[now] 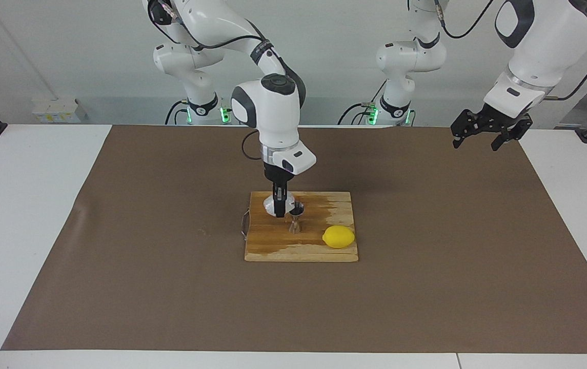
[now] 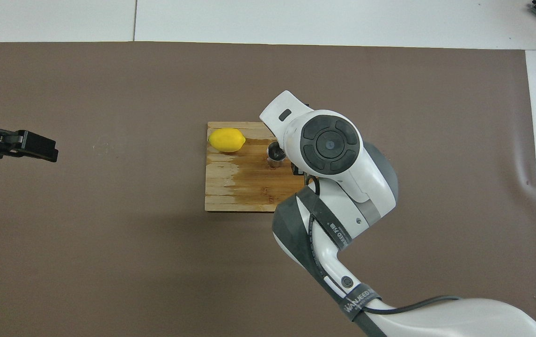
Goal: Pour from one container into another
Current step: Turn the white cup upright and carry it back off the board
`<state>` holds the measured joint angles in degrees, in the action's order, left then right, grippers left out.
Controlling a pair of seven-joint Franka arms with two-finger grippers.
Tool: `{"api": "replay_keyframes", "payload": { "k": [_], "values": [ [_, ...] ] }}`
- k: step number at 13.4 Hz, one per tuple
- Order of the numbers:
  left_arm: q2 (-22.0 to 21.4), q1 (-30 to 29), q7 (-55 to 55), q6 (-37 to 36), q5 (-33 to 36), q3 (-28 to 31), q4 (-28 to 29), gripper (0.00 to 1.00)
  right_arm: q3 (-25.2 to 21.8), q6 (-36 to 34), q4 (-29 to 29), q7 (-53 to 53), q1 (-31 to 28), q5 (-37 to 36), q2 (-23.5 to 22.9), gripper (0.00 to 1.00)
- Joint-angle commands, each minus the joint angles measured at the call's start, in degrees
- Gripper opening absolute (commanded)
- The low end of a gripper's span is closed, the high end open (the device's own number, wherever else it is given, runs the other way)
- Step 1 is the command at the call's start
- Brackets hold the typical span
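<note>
The small translucent whitish cup (image 1: 271, 205) is in the air over the wooden board (image 1: 278, 246). My right gripper (image 1: 279, 209) reaches straight down onto it and is closed around its sides. The shiny steel jigger (image 1: 296, 219) stands upright on the board just below the cup, toward the left arm's end. In the overhead view the jigger (image 2: 275, 155) shows, but the right arm's wrist hides the cup and the gripper. My left gripper (image 1: 479, 139) waits open and empty in the air over the brown mat's left-arm end; it also shows in the overhead view (image 2: 38, 146).
A yellow lemon (image 1: 338, 237) lies on the board's corner farther from the robots, toward the left arm's end; it also shows in the overhead view (image 2: 226, 140). The board (image 2: 235, 192) has a wet dark patch. A brown mat (image 1: 426, 287) covers the table.
</note>
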<state>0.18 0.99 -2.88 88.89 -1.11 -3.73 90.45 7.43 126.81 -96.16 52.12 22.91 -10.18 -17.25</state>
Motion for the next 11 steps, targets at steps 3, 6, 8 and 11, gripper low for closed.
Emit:
{"api": "replay_keyframes", "payload": {
  "k": [3,6,8,11],
  "values": [
    [-1.4,-0.6,-0.3,-0.2,-0.5,-0.1,1.6,1.00,0.5,2.0,-1.6,9.7,-6.3,14.4,1.3,0.00],
    [-1.4,-0.6,-0.3,-0.2,-0.5,-0.1,1.5,1.00,0.6,6.0,-6.6,21.0,-12.4,30.8,2.3,0.00],
    [-1.4,-0.6,-0.3,-0.2,-0.5,-0.1,1.5,1.00,0.6,7.6,-11.0,32.7,-16.5,43.4,3.7,0.00],
    [-1.4,-0.6,-0.3,-0.2,-0.6,-0.1,1.5,1.00,0.6,5.4,-14.8,48.6,-23.9,55.6,3.8,0.00]
  ]
}}
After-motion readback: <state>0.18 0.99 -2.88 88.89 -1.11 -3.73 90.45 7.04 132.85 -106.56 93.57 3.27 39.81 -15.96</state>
